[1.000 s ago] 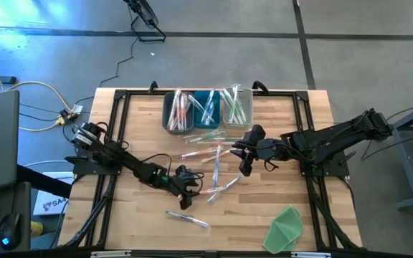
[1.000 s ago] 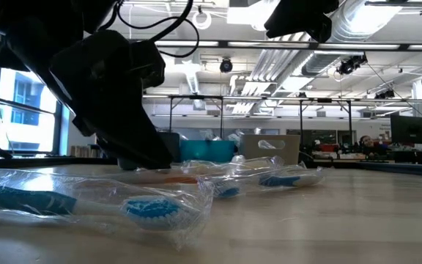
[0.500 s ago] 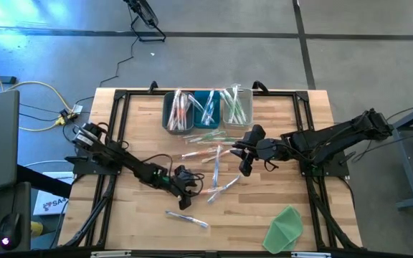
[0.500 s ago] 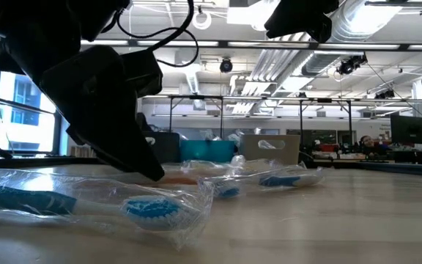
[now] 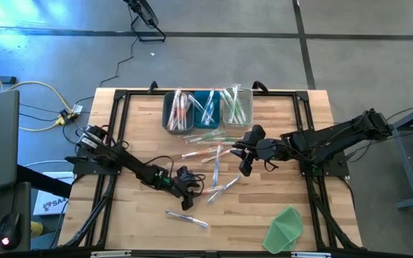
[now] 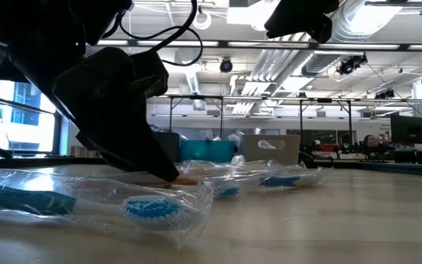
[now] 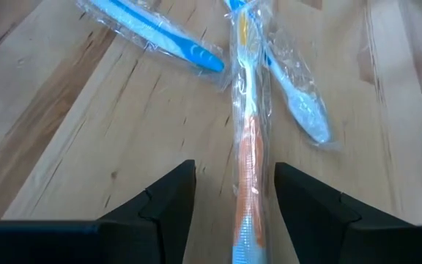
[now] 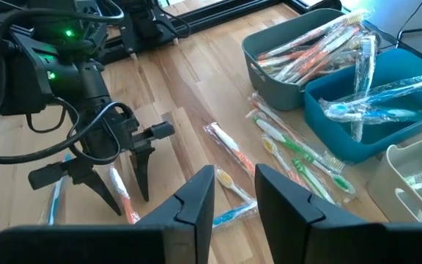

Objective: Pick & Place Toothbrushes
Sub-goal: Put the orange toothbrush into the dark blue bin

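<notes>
1. The wooden table (image 5: 142,129) carries three bins in a row at its far edge.
2. The grey bin (image 5: 169,118) holds mostly orange toothbrushes; the blue bin (image 5: 208,99) at the middle holds blue ones; the pale bin (image 5: 236,119) holds green ones (all in clear wrappers).
3. A green sheet (image 5: 285,228) lies at the near right corner.
4. The left gripper (image 7: 230,192) stands partly open, its fingers straddling a wrapped orange toothbrush (image 7: 249,147) on the table.
5. The right gripper (image 8: 233,192) hovers partly open, holding nothing.
6. Loose toothbrushes (image 5: 206,153) lie scattered mid-table.
7. No writing is readable.
</notes>
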`<state>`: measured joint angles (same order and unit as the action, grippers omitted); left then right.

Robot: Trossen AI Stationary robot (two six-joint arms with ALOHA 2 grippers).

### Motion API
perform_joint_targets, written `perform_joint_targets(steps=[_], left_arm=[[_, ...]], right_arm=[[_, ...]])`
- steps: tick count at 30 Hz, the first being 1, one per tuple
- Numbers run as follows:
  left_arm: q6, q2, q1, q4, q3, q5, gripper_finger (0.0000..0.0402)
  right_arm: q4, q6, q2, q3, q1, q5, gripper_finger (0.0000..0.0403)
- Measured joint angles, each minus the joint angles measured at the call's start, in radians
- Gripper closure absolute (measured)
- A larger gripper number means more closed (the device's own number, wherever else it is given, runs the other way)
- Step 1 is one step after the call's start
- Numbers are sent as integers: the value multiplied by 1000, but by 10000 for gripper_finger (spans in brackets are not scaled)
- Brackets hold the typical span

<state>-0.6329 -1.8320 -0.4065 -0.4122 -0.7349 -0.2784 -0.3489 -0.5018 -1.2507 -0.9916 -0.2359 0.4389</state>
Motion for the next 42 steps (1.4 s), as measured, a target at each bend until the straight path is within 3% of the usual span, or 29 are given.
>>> perform_joint_targets(steps=[17, 24, 30, 42], left_arm=[[-31, -3, 2, 4, 2, -1, 358], [-31, -3, 2, -6, 2, 7, 372], [-23, 27, 4, -6, 4, 73, 389], [105, 254, 128, 50, 3, 120, 390]], right_arm=[[0, 0, 0, 0, 0, 0, 310], [-7, 1, 0, 0, 0, 0, 310], [-38, 0, 0, 0, 0, 0, 310], [-81, 1, 0, 0, 0, -3, 310]])
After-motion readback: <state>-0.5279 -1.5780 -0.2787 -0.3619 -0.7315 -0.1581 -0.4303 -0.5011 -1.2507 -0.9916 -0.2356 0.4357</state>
